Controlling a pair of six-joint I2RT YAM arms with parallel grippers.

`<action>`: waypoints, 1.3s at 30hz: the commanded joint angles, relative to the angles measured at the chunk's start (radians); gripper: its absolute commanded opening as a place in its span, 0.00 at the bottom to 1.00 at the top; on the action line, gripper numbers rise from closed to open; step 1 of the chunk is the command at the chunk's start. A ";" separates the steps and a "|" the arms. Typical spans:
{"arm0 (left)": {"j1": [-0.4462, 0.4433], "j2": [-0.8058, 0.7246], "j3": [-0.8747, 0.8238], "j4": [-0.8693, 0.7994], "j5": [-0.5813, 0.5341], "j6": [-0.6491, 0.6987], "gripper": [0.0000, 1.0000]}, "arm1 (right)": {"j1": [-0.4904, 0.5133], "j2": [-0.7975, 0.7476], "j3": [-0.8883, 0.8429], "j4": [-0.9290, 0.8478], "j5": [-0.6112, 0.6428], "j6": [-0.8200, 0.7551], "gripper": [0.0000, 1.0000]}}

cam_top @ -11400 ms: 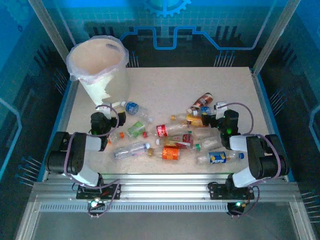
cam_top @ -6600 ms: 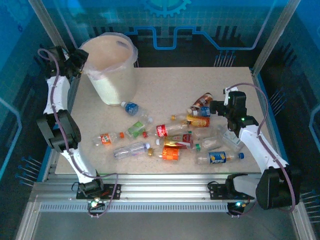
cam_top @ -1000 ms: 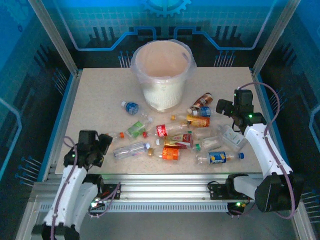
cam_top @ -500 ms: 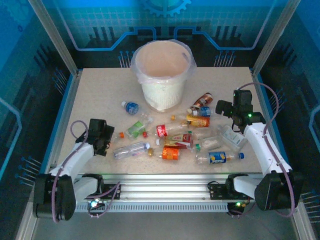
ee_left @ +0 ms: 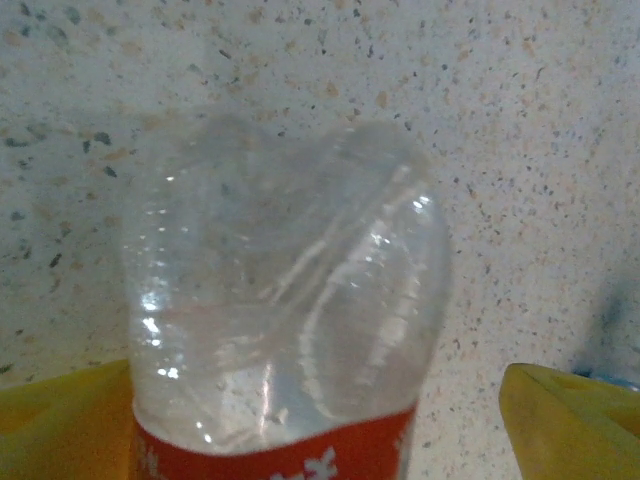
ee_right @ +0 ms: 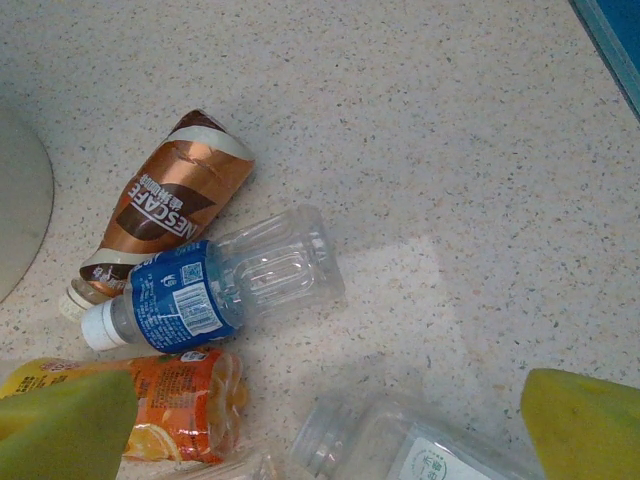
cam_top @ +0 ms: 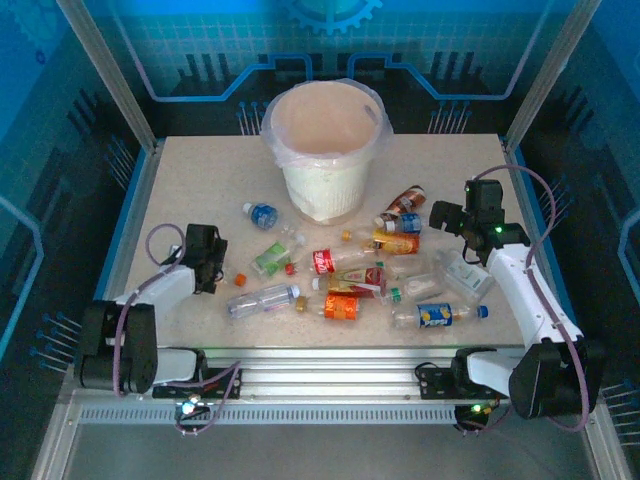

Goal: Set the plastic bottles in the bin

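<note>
The bin (cam_top: 325, 150), white and bag-lined, stands at the back centre. Several plastic bottles lie scattered in front of it, among them a red-labelled one (cam_top: 335, 260) and a clear one (cam_top: 262, 298). My left gripper (cam_top: 205, 262) is low over the leftmost bottle, whose orange cap (cam_top: 240, 279) pokes out. In the left wrist view that clear, red-labelled bottle (ee_left: 285, 300) lies between the yellow fingers (ee_left: 565, 425) of my open left gripper (ee_left: 315, 430), with a gap on the right. My right gripper (cam_top: 450, 215) hangs open (ee_right: 325, 430) over a brown bottle (ee_right: 165, 205), a blue-labelled bottle (ee_right: 215, 285) and an orange-labelled one (ee_right: 150, 400).
A wide clear container (ee_right: 430, 445) lies under the right gripper. A blue-labelled bottle (cam_top: 262, 214) lies alone left of the bin. A Pepsi bottle (cam_top: 438, 314) lies near the front edge. Blue frame rails and glass walls bound the speckled table (cam_top: 200, 180).
My left gripper has come down and a little toward the front left, onto the leftmost bottle, and its jaws have narrowed slightly. The right arm has risen and shifted a little.
</note>
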 commanded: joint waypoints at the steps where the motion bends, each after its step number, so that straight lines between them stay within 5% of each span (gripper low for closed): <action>1: -0.004 0.049 0.024 0.052 -0.022 -0.031 0.85 | -0.015 0.008 0.016 -0.007 -0.013 0.007 1.00; 11: -0.003 0.122 0.047 0.098 -0.010 -0.029 0.53 | -0.015 0.020 0.027 -0.007 -0.017 0.029 1.00; 17: 0.013 0.121 0.116 0.109 -0.030 0.031 0.43 | -0.014 0.029 0.060 -0.037 -0.056 0.029 1.00; 28: 0.063 0.018 0.333 0.046 -0.085 0.339 0.36 | -0.016 0.019 0.092 -0.072 -0.061 0.055 1.00; 39: 0.027 -0.064 0.585 0.007 0.031 0.613 0.36 | -0.016 0.045 0.112 -0.076 -0.081 0.104 1.00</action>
